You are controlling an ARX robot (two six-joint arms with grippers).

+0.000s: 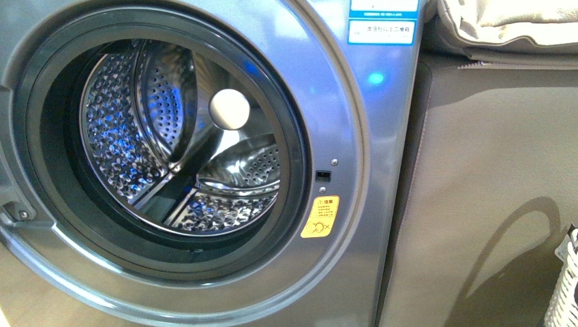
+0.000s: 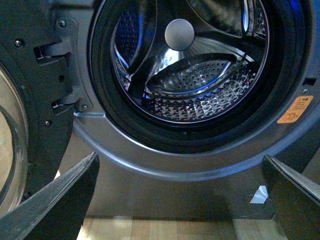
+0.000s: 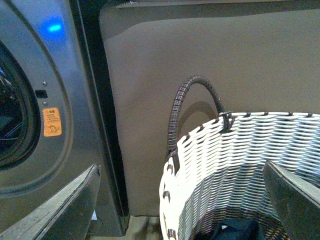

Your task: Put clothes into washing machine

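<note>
Down at the bottom of the white woven basket, only a dark navy patch of the clothes showing, below and between the two fingers of the right hand and touched by neither. Right hand spread wide above the basket's mouth, pinching nothing. Dark wrapped handle arching up from the basket rim, against the flat grey-brown unit. Basket standing in front of that unit, near the washing machine and to its right as seen from the front, so the clothes outside the machine altogether. Porthole open, door swung off to the left on its hinge, perforated steel drum shiny with blue glints. Small yellow sticker just right of the dark porthole rim. Left hand also spread wide, gripping nothing, held low before the porthole and pointed toward the drum, apart from the machine's front. Folded beige fabric lying on top of the grey-brown unit, well above the basket.
</note>
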